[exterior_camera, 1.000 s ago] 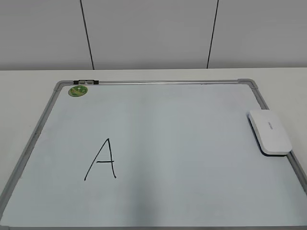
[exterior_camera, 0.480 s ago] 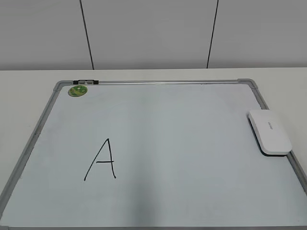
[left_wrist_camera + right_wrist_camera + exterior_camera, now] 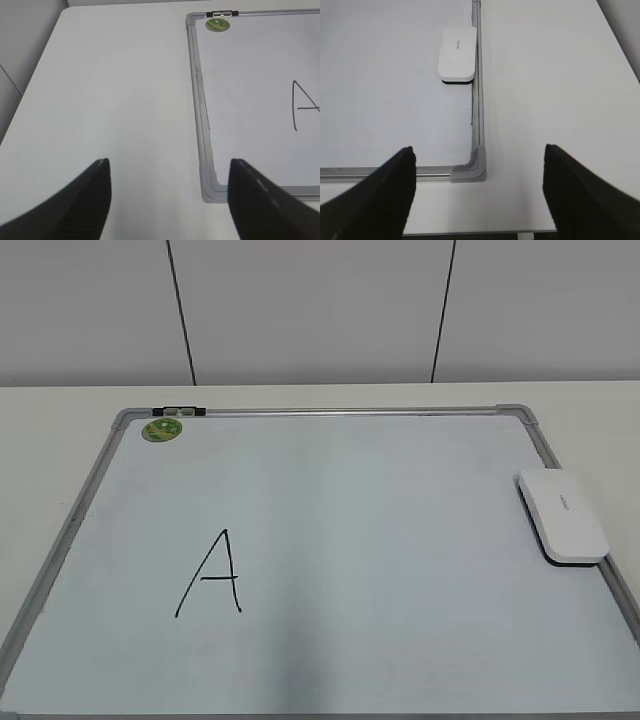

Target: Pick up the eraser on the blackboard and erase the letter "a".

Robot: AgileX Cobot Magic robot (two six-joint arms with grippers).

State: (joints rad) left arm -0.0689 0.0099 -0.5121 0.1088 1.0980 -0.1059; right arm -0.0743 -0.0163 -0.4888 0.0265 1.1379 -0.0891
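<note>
The white eraser (image 3: 562, 515) lies flat at the right edge of the whiteboard (image 3: 380, 510), partly over its frame. It also shows in the right wrist view (image 3: 457, 54). A large capital "A" (image 3: 212, 575) in black marker is at the board's lower left. No small lowercase "a" shows in any view. My left gripper (image 3: 169, 162) is open and empty over the table, left of the board's near left corner (image 3: 210, 192). My right gripper (image 3: 479, 149) is open and empty above the board's near right corner (image 3: 470, 172), well short of the eraser. Neither gripper shows in the exterior view.
A round green magnet (image 3: 161, 429) sits at the board's far left corner, next to a black-and-silver clip (image 3: 180, 412) on the top rail. Both show in the left wrist view: the magnet (image 3: 217, 24) and the clip (image 3: 222, 13). White table surrounds the board; a panelled wall stands behind.
</note>
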